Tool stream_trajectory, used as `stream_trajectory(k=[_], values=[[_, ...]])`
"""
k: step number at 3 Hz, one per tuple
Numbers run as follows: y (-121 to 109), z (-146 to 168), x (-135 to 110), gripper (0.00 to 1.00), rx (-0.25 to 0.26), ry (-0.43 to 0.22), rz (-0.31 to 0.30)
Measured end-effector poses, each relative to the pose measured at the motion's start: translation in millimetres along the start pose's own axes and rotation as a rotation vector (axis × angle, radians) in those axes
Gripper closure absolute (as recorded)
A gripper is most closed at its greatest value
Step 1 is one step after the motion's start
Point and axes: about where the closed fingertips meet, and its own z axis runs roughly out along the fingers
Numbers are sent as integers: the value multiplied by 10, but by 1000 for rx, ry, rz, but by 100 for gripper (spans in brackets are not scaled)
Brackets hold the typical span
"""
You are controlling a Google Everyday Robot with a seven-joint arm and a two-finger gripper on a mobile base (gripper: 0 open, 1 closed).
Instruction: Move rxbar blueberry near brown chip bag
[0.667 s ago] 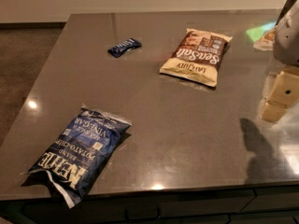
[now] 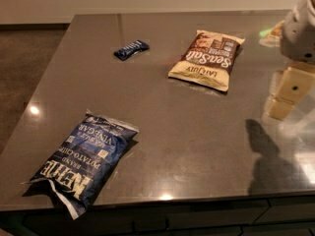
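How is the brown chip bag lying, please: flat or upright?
Flat: the brown chip bag lies face-up on the table, lettering showing. The gripper hangs far right, apart from it.

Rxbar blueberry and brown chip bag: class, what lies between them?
Only bare table separates the rxbar blueberry from the brown chip bag, in the camera view. The pincer hangs at the picture's right edge, beyond the bag.
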Motion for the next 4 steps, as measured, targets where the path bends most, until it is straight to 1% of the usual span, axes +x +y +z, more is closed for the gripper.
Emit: stream_trajectory(k=[1,3,4], values=[[-328,140,-215,0,6,-22,-66],[-1105,549,-679,0,27,-42,-184],[-1554,823,-1004,0,39,-83,-268]])
